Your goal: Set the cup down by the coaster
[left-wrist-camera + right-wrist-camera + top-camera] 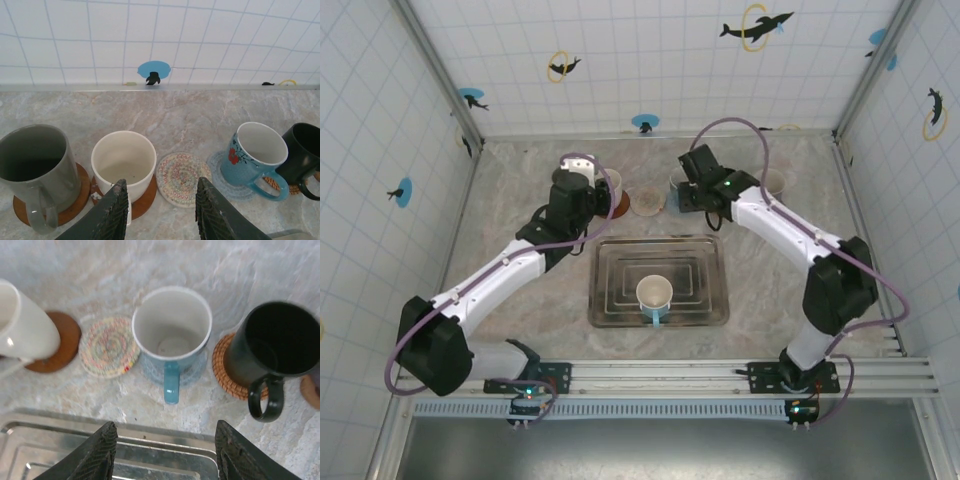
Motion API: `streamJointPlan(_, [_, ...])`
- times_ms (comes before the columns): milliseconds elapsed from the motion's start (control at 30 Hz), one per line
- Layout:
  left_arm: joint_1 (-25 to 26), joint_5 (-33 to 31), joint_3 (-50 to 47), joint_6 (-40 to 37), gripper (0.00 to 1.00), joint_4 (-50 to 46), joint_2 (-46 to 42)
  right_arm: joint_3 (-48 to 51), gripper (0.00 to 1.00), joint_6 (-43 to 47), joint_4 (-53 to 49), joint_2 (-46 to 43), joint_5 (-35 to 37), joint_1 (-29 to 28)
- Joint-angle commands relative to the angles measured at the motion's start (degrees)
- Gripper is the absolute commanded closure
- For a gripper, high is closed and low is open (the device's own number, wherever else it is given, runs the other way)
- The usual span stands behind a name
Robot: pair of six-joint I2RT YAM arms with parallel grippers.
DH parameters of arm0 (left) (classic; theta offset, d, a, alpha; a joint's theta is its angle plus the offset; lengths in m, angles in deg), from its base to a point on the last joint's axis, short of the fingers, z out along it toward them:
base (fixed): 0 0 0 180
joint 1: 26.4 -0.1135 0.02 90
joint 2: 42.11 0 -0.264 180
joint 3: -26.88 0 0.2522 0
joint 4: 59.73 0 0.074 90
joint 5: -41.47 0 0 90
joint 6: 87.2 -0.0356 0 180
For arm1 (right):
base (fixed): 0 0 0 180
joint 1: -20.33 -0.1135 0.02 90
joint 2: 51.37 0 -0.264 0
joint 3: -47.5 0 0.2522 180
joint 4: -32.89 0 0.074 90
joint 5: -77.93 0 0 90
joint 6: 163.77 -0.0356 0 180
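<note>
blue mug [172, 332] just ahead of the right gripper [165, 440], jaws parted and empty — withdraw straight back, no nudging; left gripper [161, 189] parted, empty, woven coaster [182, 177] just ahead.

Ahead of the right gripper [165, 426], a blue ceramic mug [172, 325] stands on a pale round coaster [150, 372]; a multicoloured woven coaster [107, 346] lies to its left, a black mug [280, 345] to its right, a steel tray [150, 452] nearer.
</note>
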State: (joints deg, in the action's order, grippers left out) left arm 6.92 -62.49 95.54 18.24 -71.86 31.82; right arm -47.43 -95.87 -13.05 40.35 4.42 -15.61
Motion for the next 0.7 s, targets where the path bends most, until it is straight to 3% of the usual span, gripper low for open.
streamJointPlan(0, [-0.32, 0.09, -0.53, 1.60, 0.62, -1.88, -1.83, 3.05, 0.44, -3.08, 5.04, -6.13, 3.17, -0.43])
streamJointPlan(133, [-0.28, -0.28, -0.84, 2.34, 0.62, -2.48, -2.85, 7.88, 0.41, -3.83, 11.66, -11.51, 2.63, -0.20])
streamJointPlan(367, [-0.23, 1.79, -0.78, 4.59, 0.62, -2.35, -3.49, 11.68, 0.40, -6.28, 14.68, -16.84, 5.08, 1.62])
streamJointPlan(667, [1.51, 5.23, 1.70, 6.92, 0.64, -2.93, -2.41, 26.65, 0.40, -11.61, 26.67, -25.71, 4.44, 2.37])
